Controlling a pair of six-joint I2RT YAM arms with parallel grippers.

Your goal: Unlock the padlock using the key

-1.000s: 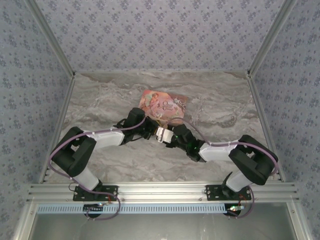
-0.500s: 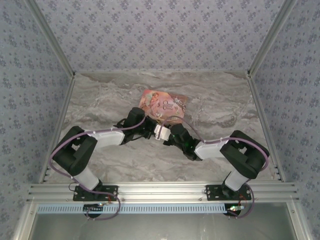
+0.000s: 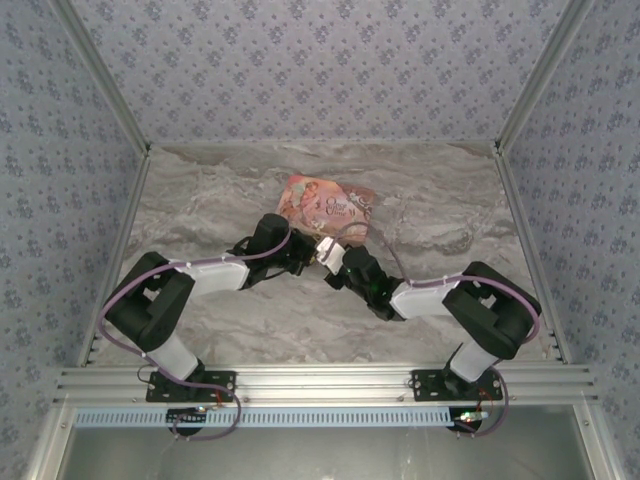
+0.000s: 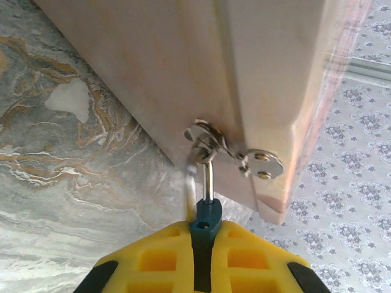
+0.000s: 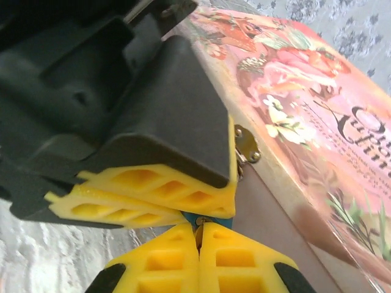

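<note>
Two grippers meet: left gripper clamps the padlock, hung at six o'clock from the box hasp; right gripper pinches the key. Keep key square to padlock, then twist gently.

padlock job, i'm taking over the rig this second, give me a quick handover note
Left gripper: shut on the padlock, gripping its blue body at the side of the pink box.
Right gripper: shut, tips up against the left fingers at the padlock's base. The key is too small to make out between them.
Padlock: its shackle is looped through the box's hasp.
Done: lock held, right gripper at the lock.
Left: seat the key, turn it, free the shackle. I cannot tell whether the key is in the keyhole.
</note>
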